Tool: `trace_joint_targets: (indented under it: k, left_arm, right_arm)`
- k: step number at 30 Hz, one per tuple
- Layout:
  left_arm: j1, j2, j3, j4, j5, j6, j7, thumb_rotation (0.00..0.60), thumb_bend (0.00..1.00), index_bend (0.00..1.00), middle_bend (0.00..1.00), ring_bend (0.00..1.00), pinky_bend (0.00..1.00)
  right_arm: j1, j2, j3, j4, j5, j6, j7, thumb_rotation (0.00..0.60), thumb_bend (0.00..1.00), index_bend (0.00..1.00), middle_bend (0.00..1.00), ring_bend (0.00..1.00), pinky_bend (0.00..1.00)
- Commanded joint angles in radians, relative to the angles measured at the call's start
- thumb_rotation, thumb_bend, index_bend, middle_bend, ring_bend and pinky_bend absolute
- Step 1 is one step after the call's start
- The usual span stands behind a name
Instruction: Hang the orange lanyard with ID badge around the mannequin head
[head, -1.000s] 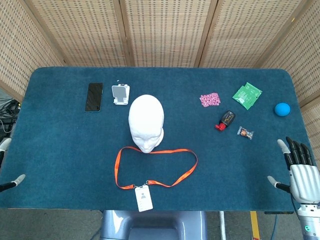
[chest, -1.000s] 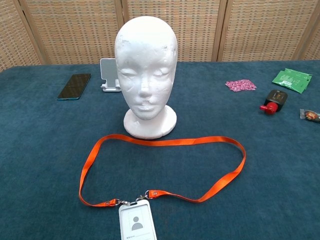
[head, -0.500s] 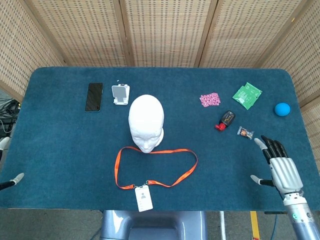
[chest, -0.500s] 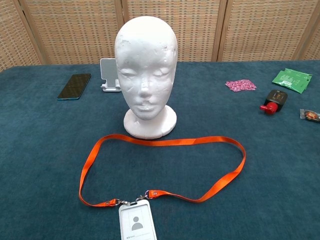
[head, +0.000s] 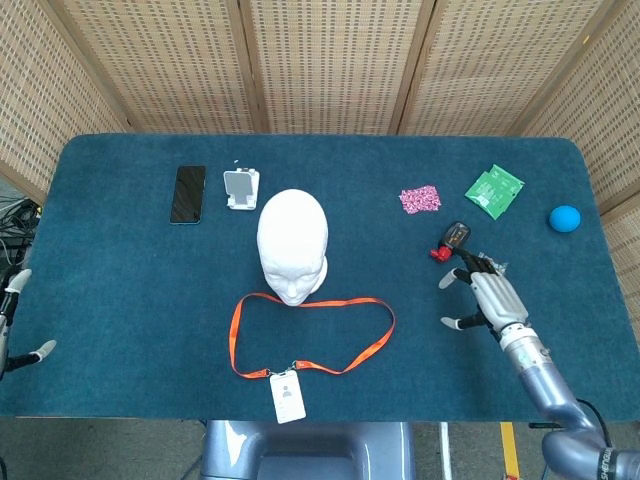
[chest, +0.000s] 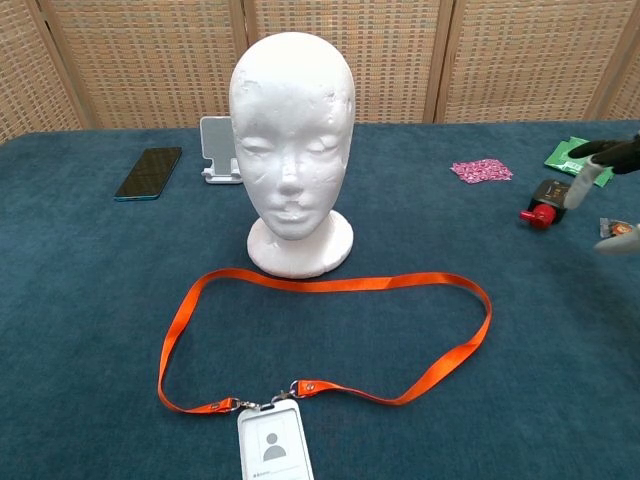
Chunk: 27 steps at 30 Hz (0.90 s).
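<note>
Woven rattan screen panels in wooden frames are standing behind the blue-carpeted table.

Staged lab or studio setup: table covered in dark blue felt, woven wicker screens closing off far side, assorted small props like phone and blue ball scattered on it.

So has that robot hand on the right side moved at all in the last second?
Yes. The right hand has come in from the table's right edge toward the lanyard, and now hovers open beside the small black-and-red item.
</note>
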<state>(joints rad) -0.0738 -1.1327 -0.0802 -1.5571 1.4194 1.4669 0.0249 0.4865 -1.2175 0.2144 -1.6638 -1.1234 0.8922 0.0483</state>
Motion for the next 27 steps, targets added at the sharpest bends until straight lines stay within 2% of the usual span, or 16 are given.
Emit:
trace_joint_targets:
  k: [1, 8, 12, 15, 27]
  left_arm:
    - [-0.005, -0.004, -0.001, 0.003, -0.005, -0.008, 0.005, 0.6, 0.0, 0.0, 0.0, 0.0, 0.0]
    - [-0.012, -0.008, 0.0, 0.007, -0.013, -0.023, 0.006, 0.6, 0.0, 0.0, 0.0, 0.0, 0.0]
    - [-0.014, -0.009, -0.002, 0.014, -0.024, -0.03, 0.002, 0.6, 0.0, 0.0, 0.0, 0.0, 0.0]
    - [-0.016, -0.01, -0.003, 0.016, -0.028, -0.034, 0.001, 0.6, 0.0, 0.0, 0.0, 0.0, 0.0]
    - [-0.025, -0.014, -0.002, 0.019, -0.036, -0.05, 0.002, 0.6, 0.0, 0.0, 0.0, 0.0, 0.0]
  right_arm:
    - [0.08, -0.074, 0.017, 0.007, 0.11, -0.051, -0.106, 0.6, 0.38, 0.44, 0.0, 0.0, 0.0]
    - [0.161, -0.205, 0.002, 0.081, 0.225, -0.032, -0.262, 0.6, 0.43, 0.46, 0.0, 0.0, 0.0]
    - [0.205, -0.305, -0.009, 0.147, 0.273, 0.005, -0.354, 0.6, 0.47, 0.47, 0.0, 0.0, 0.0]
    - [0.221, -0.344, -0.015, 0.183, 0.294, 0.022, -0.394, 0.6, 0.5, 0.47, 0.0, 0.0, 0.0]
    - [0.247, -0.388, -0.009, 0.217, 0.349, 0.02, -0.425, 0.6, 0.56, 0.49, 0.0, 0.0, 0.0]
